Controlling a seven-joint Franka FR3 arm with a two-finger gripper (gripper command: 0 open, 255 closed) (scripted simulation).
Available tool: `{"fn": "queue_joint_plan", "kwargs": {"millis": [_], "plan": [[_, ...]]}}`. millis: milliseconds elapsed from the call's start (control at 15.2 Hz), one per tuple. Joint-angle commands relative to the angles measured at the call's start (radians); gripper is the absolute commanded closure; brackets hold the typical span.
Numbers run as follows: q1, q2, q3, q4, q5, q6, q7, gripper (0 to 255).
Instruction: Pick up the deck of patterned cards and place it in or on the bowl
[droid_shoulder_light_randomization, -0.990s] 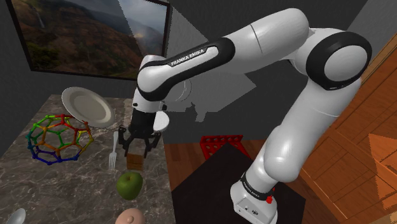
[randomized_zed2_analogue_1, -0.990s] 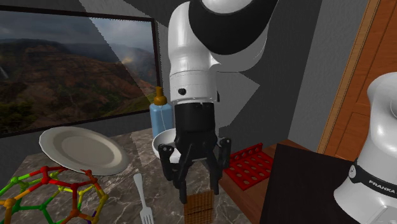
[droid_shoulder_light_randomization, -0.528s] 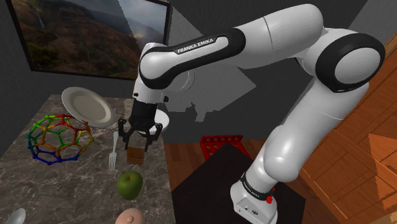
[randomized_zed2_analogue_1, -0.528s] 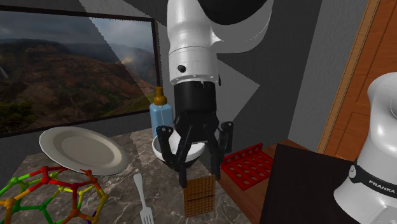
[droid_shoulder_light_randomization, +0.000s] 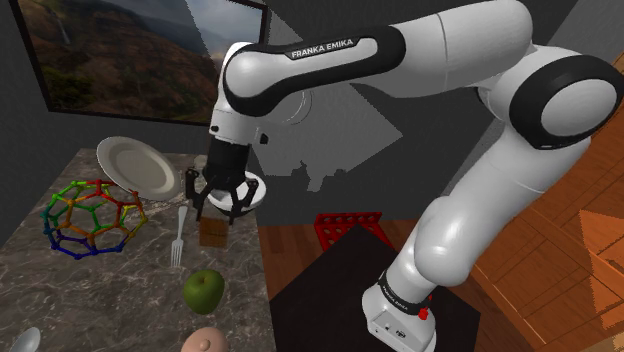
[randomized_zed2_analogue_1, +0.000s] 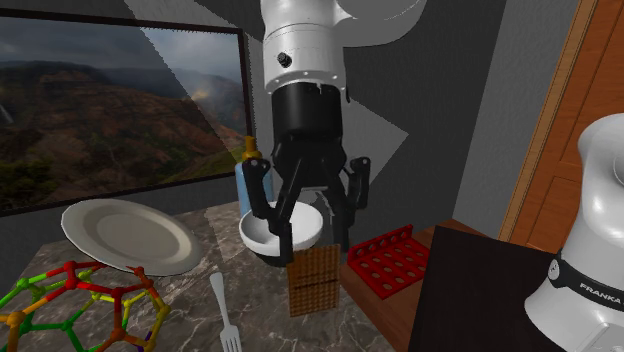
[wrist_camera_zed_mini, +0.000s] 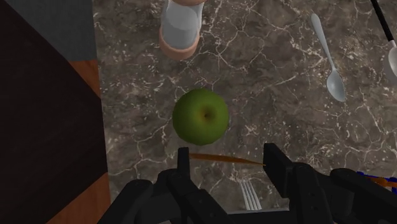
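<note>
One white Franka arm (droid_shoulder_light_randomization: 450, 60) reaches from its stand out over a dark marble counter (droid_shoulder_light_randomization: 120, 280). On the wall behind the counter hangs a framed landscape picture (droid_shoulder_light_randomization: 120, 50). A many-coloured wireframe polyhedron (droid_shoulder_light_randomization: 90, 215) sits near the counter's edge at the shoulder view's left, with a white plate (droid_shoulder_light_randomization: 135, 165) just behind it. The black gripper (droid_shoulder_light_randomization: 218, 214) points straight down, its fingers pinching the top of the deck of patterned cards (randomized_zed2_analogue_1: 313, 282). The brown deck hangs upright beneath them, over the counter. In the second exterior view the deck is just in front of the white bowl (randomized_zed2_analogue_1: 262, 232). A green apple (droid_shoulder_light_randomization: 203, 289) lies nearer the camera in the shoulder view. A fork (droid_shoulder_light_randomization: 179, 235) rests between the polyhedron and the deck.
</note>
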Motion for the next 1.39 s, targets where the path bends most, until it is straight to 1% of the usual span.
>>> {"fn": "queue_joint_plan", "kwargs": {"millis": [0,66,396,660,990,1320], "plan": [[-0.002,-0.010,-0.002,0.017,-0.003,-0.026,0.010,255],[-0.002,-0.011,-0.003,0.020,-0.004,-0.030,0.011,255],[-0.061,0.042,-0.066,0.110,-0.057,-0.108,-0.059,255],[-0.105,0.101,-0.112,0.203,-0.098,-0.172,-0.109,255],[-0.155,0.194,-0.161,0.347,-0.144,-0.256,-0.165,255],[-0.201,0.308,-0.202,0.528,-0.183,-0.350,-0.213,255]]}}
